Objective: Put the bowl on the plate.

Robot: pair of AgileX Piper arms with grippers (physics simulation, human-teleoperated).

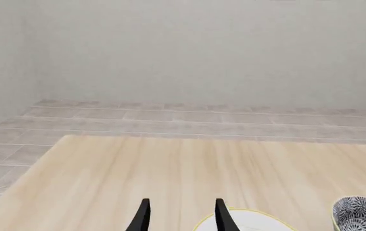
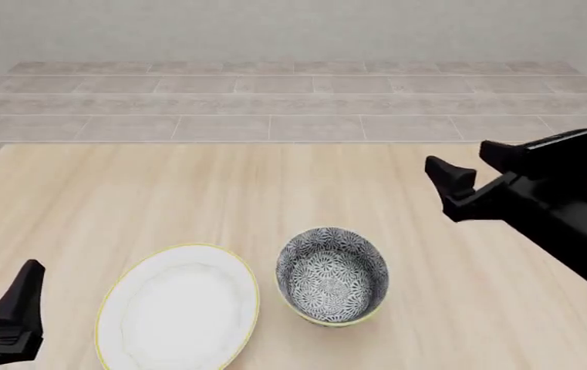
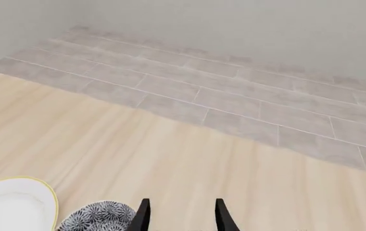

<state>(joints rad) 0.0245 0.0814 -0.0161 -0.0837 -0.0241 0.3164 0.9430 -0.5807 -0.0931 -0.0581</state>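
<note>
Bowl (image 2: 332, 275) sits upright on the table, not yet on the plate (image 2: 178, 307). The two stand side by side, rims just beside each other; we cannot tell whether they touch. We note the patterned inside is bare, nothing in it.

Right gripper (image 2: 447, 182) hangs above the table, the bowl below it and off toward the left arm's side. In its wrist view the two fingers stand apart with only bare wood between them, and the bowl's rim shows just beside one fingertip. We judge this arm is the one placed to take the bowl, being the nearer, with the jaws spread ready for the rim.

Left gripper (image 1: 180, 217) is low at the near edge, the plate just beside it on the side toward the right arm. Its fingers are also apart and hold nothing. We judge it is parked clear, leaving the plate free to receive.

Table (image 2: 118, 200) is pale wood with a lengthwise grain, flat, matt. Beyond its far edge runs a floor (image 2: 293, 100) of grey tiles in long courses, ending at a plain pale wall (image 2: 293, 27).
</note>
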